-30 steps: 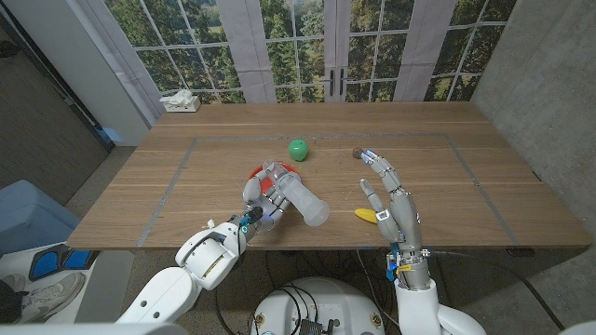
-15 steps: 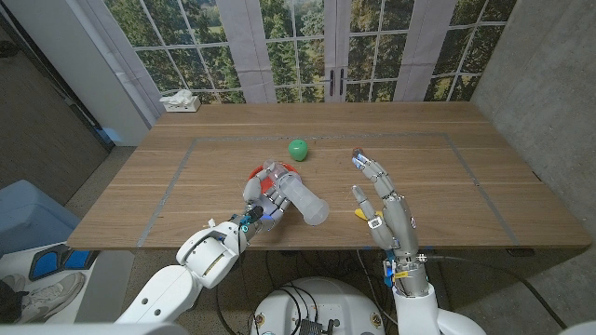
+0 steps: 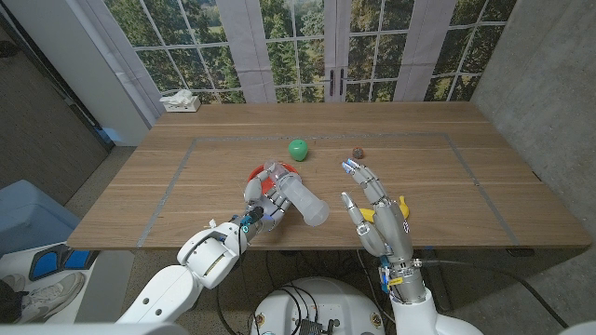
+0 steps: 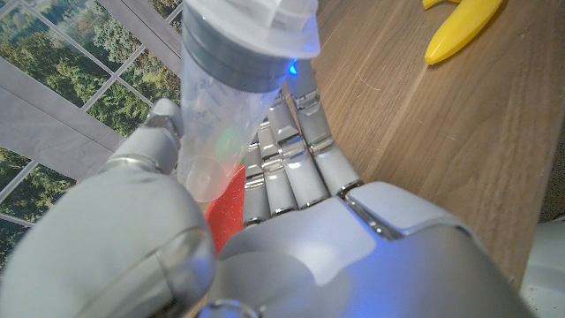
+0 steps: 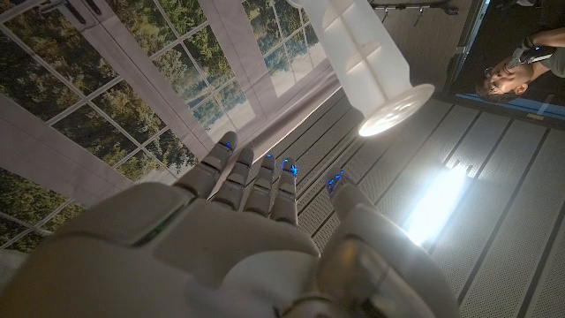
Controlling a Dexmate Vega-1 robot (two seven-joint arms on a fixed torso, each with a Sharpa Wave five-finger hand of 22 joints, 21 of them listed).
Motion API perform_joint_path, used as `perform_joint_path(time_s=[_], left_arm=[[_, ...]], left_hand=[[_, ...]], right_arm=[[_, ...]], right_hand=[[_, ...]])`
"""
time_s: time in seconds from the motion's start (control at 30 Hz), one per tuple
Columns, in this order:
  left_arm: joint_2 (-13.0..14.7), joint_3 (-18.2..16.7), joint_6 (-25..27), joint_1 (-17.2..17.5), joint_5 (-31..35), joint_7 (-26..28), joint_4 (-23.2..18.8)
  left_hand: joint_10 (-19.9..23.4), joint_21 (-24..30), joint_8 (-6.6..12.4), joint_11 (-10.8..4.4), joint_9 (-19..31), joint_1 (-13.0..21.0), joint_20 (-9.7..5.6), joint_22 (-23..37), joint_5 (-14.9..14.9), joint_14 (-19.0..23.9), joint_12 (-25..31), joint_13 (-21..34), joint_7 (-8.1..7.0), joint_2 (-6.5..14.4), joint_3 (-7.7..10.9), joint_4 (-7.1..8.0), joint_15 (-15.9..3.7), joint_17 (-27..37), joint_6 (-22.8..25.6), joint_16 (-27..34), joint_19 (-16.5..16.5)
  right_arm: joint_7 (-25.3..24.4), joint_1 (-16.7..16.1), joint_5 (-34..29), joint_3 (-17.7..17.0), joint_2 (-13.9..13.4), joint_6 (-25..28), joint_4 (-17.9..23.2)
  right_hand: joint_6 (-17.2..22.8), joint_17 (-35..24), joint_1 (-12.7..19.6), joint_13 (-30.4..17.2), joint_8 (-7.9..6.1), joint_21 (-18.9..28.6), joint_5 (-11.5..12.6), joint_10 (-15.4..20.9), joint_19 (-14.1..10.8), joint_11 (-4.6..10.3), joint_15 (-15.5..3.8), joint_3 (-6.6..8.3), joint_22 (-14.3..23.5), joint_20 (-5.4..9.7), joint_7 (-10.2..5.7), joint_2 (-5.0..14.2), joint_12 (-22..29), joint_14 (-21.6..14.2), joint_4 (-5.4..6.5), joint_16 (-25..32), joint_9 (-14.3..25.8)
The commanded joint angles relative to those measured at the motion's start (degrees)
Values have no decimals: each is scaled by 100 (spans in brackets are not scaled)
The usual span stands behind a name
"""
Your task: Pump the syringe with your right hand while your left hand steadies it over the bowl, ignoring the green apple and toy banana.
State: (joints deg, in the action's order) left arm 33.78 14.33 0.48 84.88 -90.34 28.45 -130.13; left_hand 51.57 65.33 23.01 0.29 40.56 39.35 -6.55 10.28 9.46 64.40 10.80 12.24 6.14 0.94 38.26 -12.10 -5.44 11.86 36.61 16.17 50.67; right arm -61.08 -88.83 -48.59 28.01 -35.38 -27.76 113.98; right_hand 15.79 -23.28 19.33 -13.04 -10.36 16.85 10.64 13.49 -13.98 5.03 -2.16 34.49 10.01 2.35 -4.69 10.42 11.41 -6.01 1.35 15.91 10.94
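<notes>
Head view has our left hand (image 3: 264, 199) wrapped around the syringe (image 3: 300, 196), its plunger end slanting toward our empty, spread-fingered right hand (image 3: 377, 212) just beside it.

Syringe (image 3: 300, 197): large, clear plastic barrel with a grey piston band, seen tilted at the centre of the head view, its wide end raised toward lower right.
Plunger (image 5: 371, 55): white, ribbed, ending in a round disc.
Bowl (image 3: 264, 179): red, largely hidden beneath the syringe, centre frame.
</notes>
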Motion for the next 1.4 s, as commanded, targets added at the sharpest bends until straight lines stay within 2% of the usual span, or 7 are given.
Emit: perform_joint_path(time_s=[0.03,0.4,0.67,0.9,1.17,1.27,1.4], left_arm=[[-80,0,-61,39,30,-90,111],[-140,-23,-144,102,105,-249,154],[-207,-51,-145,166,-28,-510,214],[-313,1,-176,130,-31,-670,334],[-444,95,-246,26,96,-780,478],[-447,105,-192,-14,45,-835,523],[-472,143,-216,-39,138,-871,546]], left_hand=[[981,39,585,-1208,26,435,-482,30,42,676,-17,10,-60,977,1020,443,-776,10,-24,-15,-28],[848,43,582,-1214,19,383,-466,28,37,648,-49,-17,-92,977,1034,474,-773,11,-65,-39,-54],[742,44,579,-1220,7,338,-460,26,31,621,-66,-41,-97,976,1045,501,-770,12,-93,-61,-76],[520,27,537,-1235,-16,231,-440,20,26,546,-92,-92,-152,981,1072,574,-770,8,-246,-120,-137],[299,-4,514,-1246,-47,126,-436,11,34,461,-99,-134,-216,993,1114,663,-766,7,-353,-182,-173],[223,-30,487,-1249,-66,71,-434,9,41,343,-91,-149,-211,1006,1144,719,-768,2,-460,-240,-195],[108,-63,457,-1252,-90,12,-434,12,50,171,-92,-165,-210,1012,1185,777,-778,-4,-599,-315,-216]], right_arm=[[203,-39,-21,212,-125,630,248],[378,126,99,467,-98,657,263],[390,72,-5,601,32,985,363],[558,-83,-121,638,22,1460,670],[730,-94,-219,687,-104,1693,892],[837,-50,-144,702,-170,1673,925],[848,-11,-251,742,-141,1797,933]], right_hand=[[-57,-51,4,-10,2,-15,-21,-39,31,-7,-762,9,34,617,-9,137,-10,25,61,21,11],[82,-117,-254,-1,-84,-75,-50,4,121,-86,-747,-181,38,527,-4,38,37,35,327,55,2],[95,-146,-434,14,-81,-150,-38,4,250,-51,-792,-284,34,541,4,38,44,83,490,47,-7],[-63,-139,-460,29,-27,-249,-18,-102,434,-30,-799,-326,28,536,-30,29,11,226,472,-10,-18],[-237,-121,-535,48,6,-351,-7,-240,617,32,-818,-414,24,483,-83,-8,-20,404,472,-88,-28],[-252,-96,-512,58,-10,-354,18,-244,588,91,-900,-382,23,637,-104,71,-8,413,452,-105,-32],[-233,-87,-501,63,-27,-337,30,-223,523,113,-929,-357,22,700,-129,106,5,393,455,-101,-33]])
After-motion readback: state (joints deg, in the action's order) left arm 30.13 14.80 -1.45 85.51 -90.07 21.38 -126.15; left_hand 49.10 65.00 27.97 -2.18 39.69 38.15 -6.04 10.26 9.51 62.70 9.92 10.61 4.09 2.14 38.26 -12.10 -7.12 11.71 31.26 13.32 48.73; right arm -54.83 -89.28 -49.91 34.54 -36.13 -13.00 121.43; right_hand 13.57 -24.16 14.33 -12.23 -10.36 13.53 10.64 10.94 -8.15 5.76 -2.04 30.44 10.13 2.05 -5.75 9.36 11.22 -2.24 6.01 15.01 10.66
